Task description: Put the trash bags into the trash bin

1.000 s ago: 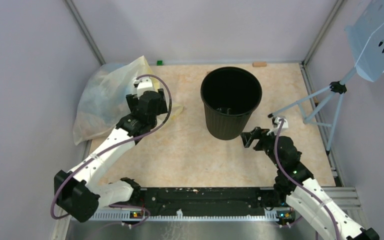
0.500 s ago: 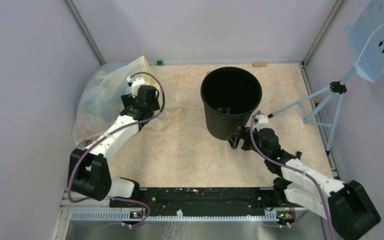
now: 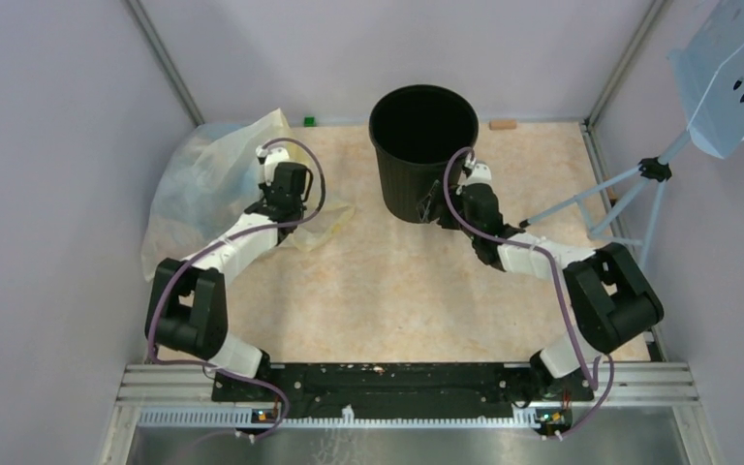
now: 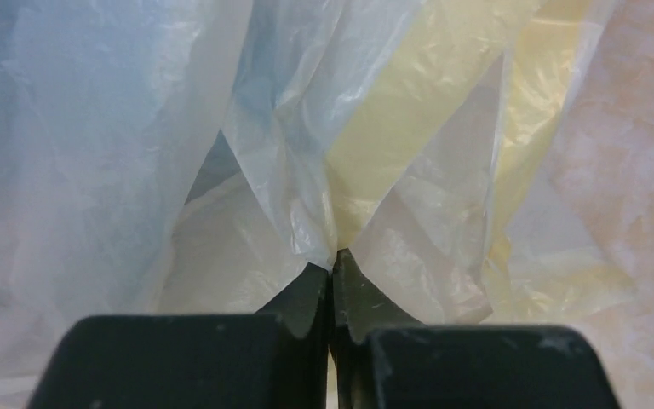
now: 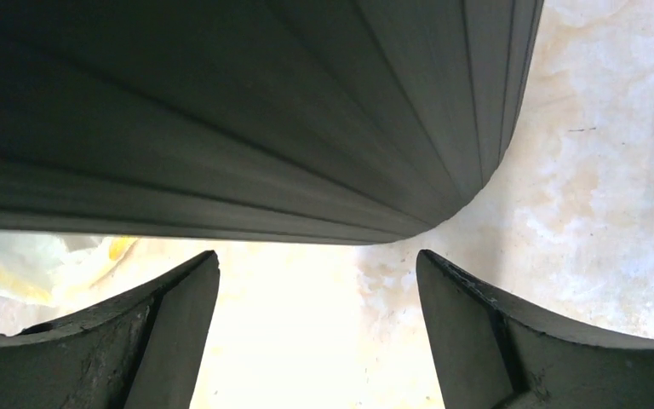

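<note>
From the near edge of the desk (image 3: 397,300) both arms reach toward its far half. The left gripper (image 4: 332,256) is pressed nearly shut, pinching a fold of the big clear yellowish plastic bag (image 3: 203,184), which lies crumpled in the far left corner. A bluish film, apparently the blue bag (image 4: 51,128), shows in the left part of that heap; whether it lies inside or behind the clear plastic I cannot tell. The right gripper (image 5: 317,256) stands wide and holds nothing, its fingers (image 5: 170,324) low at the right side of the black ribbed bin (image 3: 402,189), just short of the bin's lower wall. The bin stands upright at the middle of the far edge, with a small green block (image 3: 309,121) and a wooden block (image 3: 503,124) beside it along that edge.
</note>
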Controlling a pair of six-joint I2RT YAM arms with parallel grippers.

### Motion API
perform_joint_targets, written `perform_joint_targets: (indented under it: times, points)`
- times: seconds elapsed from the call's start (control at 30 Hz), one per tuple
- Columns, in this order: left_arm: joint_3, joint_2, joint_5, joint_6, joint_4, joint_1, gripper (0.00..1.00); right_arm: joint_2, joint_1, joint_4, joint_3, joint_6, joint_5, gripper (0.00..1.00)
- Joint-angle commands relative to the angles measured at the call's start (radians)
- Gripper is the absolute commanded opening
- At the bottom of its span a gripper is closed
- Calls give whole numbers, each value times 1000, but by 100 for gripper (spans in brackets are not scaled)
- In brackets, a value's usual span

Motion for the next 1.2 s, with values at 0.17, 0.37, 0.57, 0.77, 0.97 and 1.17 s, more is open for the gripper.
perform_joint_targets:
  times: [0.17,0.37,0.57,0.77,0.97,1.17]
  points:
    - [-19,-202,243,-63,-198,2,0,-112,119,183,-137,-82,-60,81]
    - [-154,-486,446,-147,-381,2,0,-157,290,294,-194,-142,-13,81]
    - [-298,-724,685,-257,-446,3,0,-39,361,308,-40,-189,-56,70]
    - [-293,-809,722,-292,-558,3,0,115,377,310,135,-223,-108,68]
    - [-288,-852,714,-284,-610,2,0,310,378,269,309,-273,-130,67]
    - [-285,-871,720,-282,-640,2,0,479,378,203,472,-335,-175,67]
